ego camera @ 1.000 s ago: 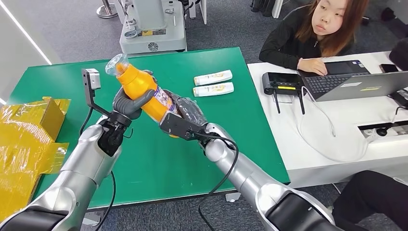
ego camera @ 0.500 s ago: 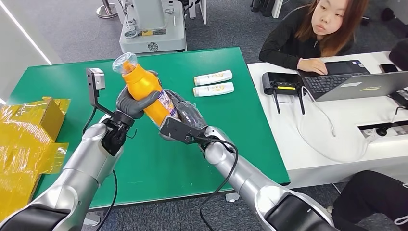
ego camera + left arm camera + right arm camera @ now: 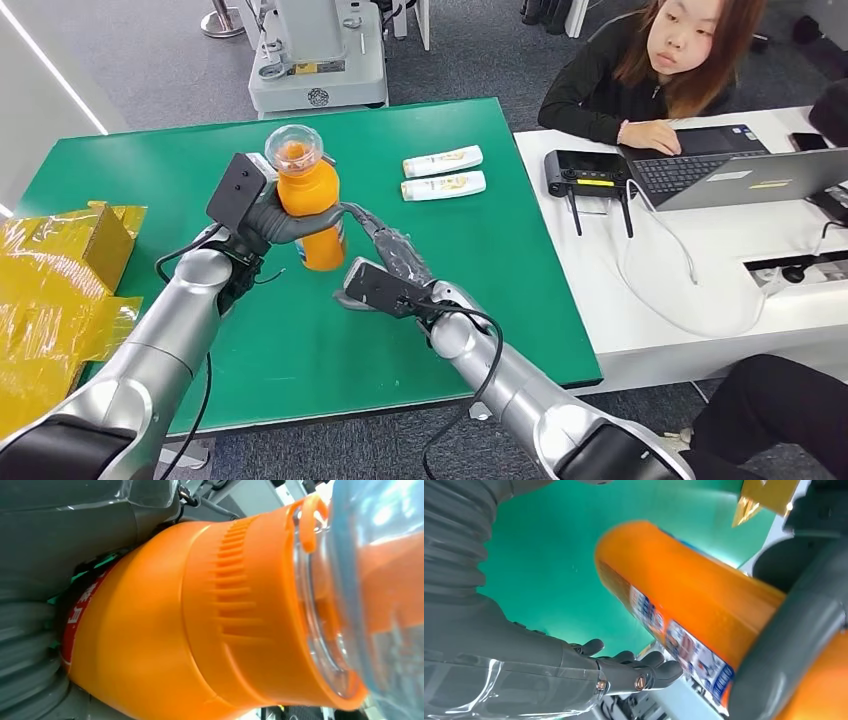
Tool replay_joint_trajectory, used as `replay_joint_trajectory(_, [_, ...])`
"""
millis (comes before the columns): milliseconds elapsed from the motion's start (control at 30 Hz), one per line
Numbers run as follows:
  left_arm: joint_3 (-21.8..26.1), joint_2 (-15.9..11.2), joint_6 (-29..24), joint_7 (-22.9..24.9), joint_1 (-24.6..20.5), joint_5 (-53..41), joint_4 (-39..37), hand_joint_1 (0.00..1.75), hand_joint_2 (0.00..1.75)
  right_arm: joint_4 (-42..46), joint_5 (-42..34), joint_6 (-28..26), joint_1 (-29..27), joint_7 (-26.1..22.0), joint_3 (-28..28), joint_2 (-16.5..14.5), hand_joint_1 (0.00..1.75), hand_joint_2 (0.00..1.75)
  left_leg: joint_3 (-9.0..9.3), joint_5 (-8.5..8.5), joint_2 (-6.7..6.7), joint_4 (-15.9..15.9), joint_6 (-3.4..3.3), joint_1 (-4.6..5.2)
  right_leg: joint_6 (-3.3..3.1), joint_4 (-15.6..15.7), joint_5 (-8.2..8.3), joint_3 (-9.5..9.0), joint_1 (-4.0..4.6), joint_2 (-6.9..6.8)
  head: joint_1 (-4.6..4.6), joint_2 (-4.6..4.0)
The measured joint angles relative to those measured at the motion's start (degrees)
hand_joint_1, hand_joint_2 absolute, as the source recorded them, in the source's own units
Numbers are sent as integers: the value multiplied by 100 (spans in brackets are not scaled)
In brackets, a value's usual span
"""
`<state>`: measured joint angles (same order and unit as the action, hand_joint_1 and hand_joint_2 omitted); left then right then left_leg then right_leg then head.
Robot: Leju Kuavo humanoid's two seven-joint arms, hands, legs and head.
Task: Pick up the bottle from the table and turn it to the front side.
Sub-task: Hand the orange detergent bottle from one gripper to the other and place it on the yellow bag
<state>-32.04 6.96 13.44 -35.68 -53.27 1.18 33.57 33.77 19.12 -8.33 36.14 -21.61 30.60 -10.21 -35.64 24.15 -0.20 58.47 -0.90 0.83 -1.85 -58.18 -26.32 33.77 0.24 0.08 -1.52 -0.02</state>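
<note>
The orange bottle (image 3: pixel 309 205) stands nearly upright in the upper middle of the head view, its long axis running top to bottom with the clear cap (image 3: pixel 293 146) uppermost, lifted above the green desk (image 3: pixel 300 340). The left hand (image 3: pixel 268 218) grips its middle, fingers (image 3: pixel 315 216) clasped around the body. The right hand (image 3: pixel 392 250) lies just right of the bottle's base, fingers extended and released, apparently not touching. The left hand is the one to turn it.
</note>
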Motion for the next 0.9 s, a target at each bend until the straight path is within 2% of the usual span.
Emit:
replay_joint_trajectory(133, [-38, -49, -256, -57, -26, -322, 0, 175, 175, 102, -57, 14, -92, -34, 1, 5, 0, 175, 0, 0, 1, 0, 0, -1, 0, 0, 0, 0, 0, 1, -1, 0])
replay_joint_trajectory(300, [-308, -289, -1475, -207, -151, -1930, -2, 175, 175, 590, -344, 66, -537, -193, 2, 105, 0, 175, -1, 0, 2, 0, 0, 0, 0, 0, 0, 0, 0, 2, -1, 0])
replay_joint_trajectory(433, [-718, -733, -2398, 139, -405, -3572, 1, 175, 175, 1459, -576, -112, -1178, -199, -50, 338, 0, 175, -2, 0, 1, 0, 0, -1, 0, 0, 0, 2, 0, 1, -1, 0])
replay_joint_trajectory(533, [-938, -1136, -2760, 532, -643, -4507, 32, 175, 175, 2356, -645, -238, -1759, -166, -232, 559, 0, 175, -5, 1, 4, -1, 1, -2, 0, 0, -1, 5, 1, 4, -1, 0])
replay_joint_trajectory(633, [-1018, -1548, -2918, 846, -888, -5109, 65, 175, 175, 3172, -636, -320, -2281, -161, -459, 707, 0, 175, -9, 1, 9, -3, 1, -4, -1, -1, -1, 11, 3, 9, -2, 0])
replay_joint_trajectory(767, [-1045, -2090, -3024, 1032, -1182, -5560, 155, 175, 175, 4003, -568, -381, -2788, -174, -651, 779, 0, 175, -12, 1, 24, -4, 1, -5, -1, -2, 0, 19, 4, 25, -1, 0])
replay_joint_trajectory(900, [-1051, -2441, -3042, 1288, -1363, -6066, 290, 175, 175, 4511, -500, -425, -3042, -153, -774, 796, 0, 175, -13, 0, 20, -5, 2, -6, -2, -2, 0, 20, 5, 20, -1, 0])
